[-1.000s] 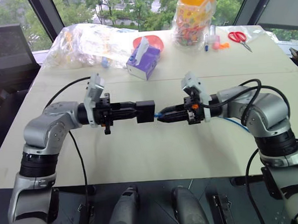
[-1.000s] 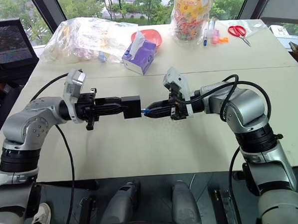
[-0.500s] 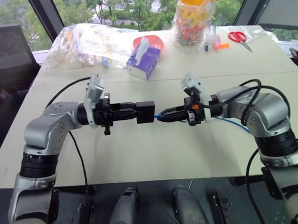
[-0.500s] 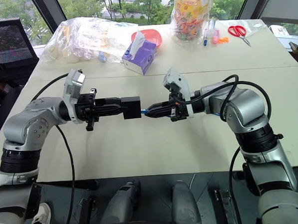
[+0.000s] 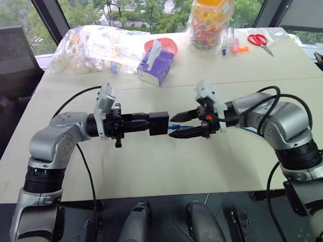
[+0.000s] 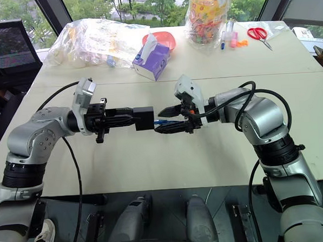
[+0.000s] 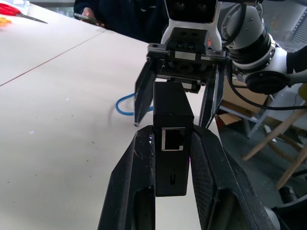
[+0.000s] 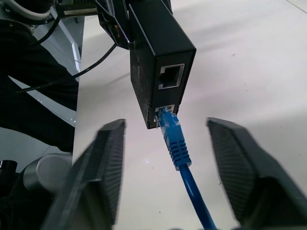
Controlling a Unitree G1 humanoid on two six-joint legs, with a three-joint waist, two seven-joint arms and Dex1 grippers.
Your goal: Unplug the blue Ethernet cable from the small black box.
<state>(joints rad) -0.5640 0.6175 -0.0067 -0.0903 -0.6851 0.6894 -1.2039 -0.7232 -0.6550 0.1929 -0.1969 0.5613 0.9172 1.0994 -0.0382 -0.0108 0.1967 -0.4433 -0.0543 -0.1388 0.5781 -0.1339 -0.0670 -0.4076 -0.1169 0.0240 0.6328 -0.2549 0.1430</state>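
Left claw is squeezed tight on the small black box and holds it up over the worktop. Right claw faces it with its two fingers spread wide, holding nothing. Between those fingers runs the blue Ethernet cable, and its plug is still pushed into the lower hole of the box.

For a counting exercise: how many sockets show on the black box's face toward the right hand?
2: one empty socket, one beside it holding the blue Ethernet cable by its plug. More may be hidden.
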